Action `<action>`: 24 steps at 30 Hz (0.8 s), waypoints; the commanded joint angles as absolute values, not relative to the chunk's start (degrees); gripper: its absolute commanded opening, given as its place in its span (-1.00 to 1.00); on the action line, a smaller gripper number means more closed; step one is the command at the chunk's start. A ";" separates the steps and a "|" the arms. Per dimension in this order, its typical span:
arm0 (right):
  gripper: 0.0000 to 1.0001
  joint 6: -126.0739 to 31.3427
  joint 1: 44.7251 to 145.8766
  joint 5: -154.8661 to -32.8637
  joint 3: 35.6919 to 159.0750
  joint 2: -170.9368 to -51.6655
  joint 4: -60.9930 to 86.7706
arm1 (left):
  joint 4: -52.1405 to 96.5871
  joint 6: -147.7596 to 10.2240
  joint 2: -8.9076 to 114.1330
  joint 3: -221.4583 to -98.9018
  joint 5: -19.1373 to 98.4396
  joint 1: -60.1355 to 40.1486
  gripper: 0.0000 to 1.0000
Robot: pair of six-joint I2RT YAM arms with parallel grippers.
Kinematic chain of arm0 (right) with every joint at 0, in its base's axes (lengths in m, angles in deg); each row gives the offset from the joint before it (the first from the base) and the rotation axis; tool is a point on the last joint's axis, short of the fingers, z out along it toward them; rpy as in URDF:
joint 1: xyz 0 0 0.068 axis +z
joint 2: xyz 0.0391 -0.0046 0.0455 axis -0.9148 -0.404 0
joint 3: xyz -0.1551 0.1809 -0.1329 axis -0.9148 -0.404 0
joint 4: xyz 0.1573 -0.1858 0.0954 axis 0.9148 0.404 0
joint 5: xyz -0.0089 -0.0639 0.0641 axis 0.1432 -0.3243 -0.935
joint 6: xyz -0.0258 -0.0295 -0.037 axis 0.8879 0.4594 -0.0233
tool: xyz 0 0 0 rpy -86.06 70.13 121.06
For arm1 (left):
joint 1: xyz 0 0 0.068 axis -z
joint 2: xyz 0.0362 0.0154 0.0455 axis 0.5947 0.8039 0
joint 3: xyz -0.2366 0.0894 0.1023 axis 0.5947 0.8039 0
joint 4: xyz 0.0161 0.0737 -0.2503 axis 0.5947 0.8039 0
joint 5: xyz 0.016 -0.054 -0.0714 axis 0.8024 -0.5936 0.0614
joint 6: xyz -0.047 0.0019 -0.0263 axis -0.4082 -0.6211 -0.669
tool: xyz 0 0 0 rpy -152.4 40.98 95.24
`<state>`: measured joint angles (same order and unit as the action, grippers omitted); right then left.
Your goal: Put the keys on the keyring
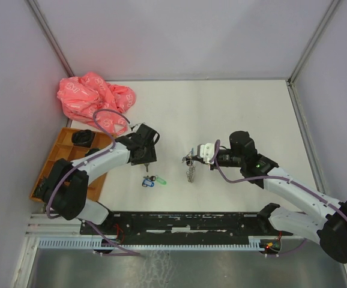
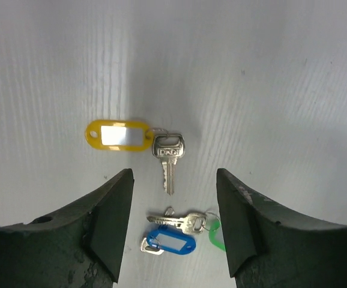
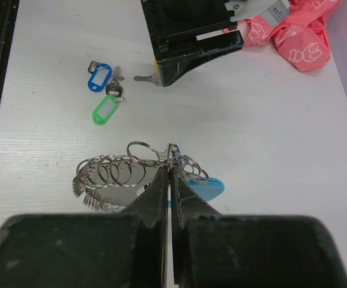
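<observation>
A silver key (image 2: pixel 168 155) with a yellow tag (image 2: pixel 116 135) lies flat on the white table, and my left gripper (image 2: pixel 173 180) hovers right over it, open, with a finger on either side of the key's tip. Just nearer lie a blue-tagged key (image 2: pixel 170 240) and a green tag (image 2: pixel 214 235) on a second key (image 2: pixel 182 221); the top view shows them as one small cluster (image 1: pixel 152 180). My right gripper (image 3: pixel 170 171) is shut on the keyring (image 3: pixel 116 171), a bunch of linked metal rings with a light-blue piece (image 3: pixel 206 187), held well above the table (image 1: pixel 190 162).
A crumpled pink plastic bag (image 1: pixel 94 99) lies at the back left. An orange compartment tray (image 1: pixel 59 163) with a black item (image 1: pixel 82 138) sits along the left edge. A black rail (image 1: pixel 185 221) runs along the near edge, and walls close in the sides.
</observation>
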<state>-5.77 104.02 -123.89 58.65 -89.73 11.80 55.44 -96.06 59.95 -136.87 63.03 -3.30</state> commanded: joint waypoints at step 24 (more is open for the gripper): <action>-0.99 -5.97 104.23 -124.02 59.19 -89.04 7.47 | 45.49 -92.97 68.70 -139.61 50.36 -7.94 0.01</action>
